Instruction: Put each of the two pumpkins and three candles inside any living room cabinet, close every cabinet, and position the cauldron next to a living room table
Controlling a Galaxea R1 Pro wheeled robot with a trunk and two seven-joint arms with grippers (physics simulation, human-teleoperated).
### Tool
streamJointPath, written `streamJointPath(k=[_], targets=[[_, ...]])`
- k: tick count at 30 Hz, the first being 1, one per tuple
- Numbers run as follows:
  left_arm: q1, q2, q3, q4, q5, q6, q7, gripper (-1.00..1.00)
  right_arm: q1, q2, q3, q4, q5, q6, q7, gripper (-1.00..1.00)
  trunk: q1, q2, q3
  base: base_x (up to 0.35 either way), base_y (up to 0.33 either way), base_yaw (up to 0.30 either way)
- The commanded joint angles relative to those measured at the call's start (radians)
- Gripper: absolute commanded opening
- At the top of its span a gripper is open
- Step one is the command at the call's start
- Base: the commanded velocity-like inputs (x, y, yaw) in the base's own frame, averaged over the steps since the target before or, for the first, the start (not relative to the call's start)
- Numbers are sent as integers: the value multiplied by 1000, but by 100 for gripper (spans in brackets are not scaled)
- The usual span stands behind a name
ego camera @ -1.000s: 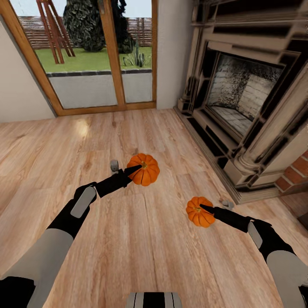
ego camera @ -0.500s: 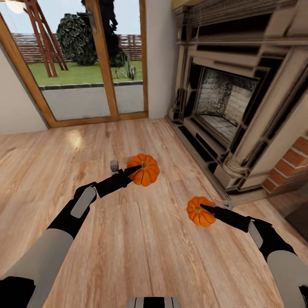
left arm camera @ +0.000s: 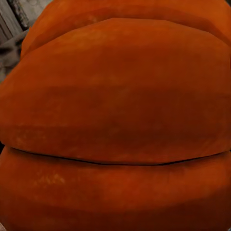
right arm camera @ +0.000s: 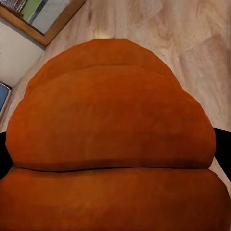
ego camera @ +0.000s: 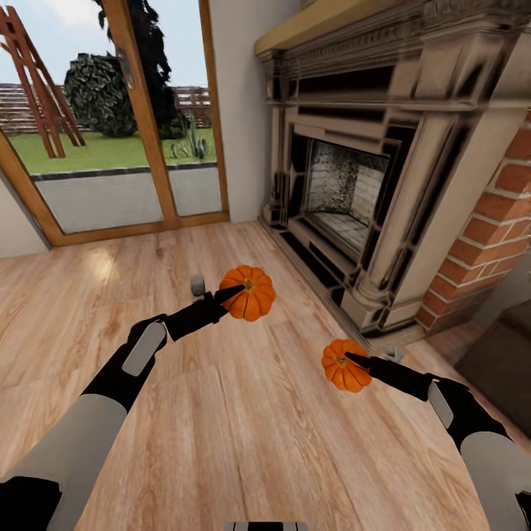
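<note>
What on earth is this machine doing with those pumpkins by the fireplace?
It is carrying them. The left tool grips one pumpkin and the right tool grips the other pumpkin, both held up over the wooden floor. A fireplace stands ahead to the right and a glass door to the left. Neither pumpkin is in a cabinet yet.

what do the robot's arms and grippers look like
Both arms have pale grey forearm shells that run into black wrist housings, each with a light grey oval panel on top. The left gripper and right gripper are black and taper to slim pointed jaws. No cables or markings are visible.
</note>
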Motion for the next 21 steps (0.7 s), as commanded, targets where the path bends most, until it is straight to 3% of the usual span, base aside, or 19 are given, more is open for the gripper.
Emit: streamJointPath(k=[1, 15, 21], targets=[[0, 0, 0, 0, -1, 0, 0, -100, 0, 0, 0, 0, 1, 0, -1, -100, 0, 0, 4, 0, 0, -37], [0, 0, 0, 2, -1, 0, 0, -100, 0, 0, 0, 0, -1, 0, -3, -100, -7, 4, 59, 0, 0, -6], [1, 0, -3, 5, -1, 0, 0, -100, 0, 1, 0, 1, 0, 1, -1, -100, -9, 5, 83, 0, 0, -183]])
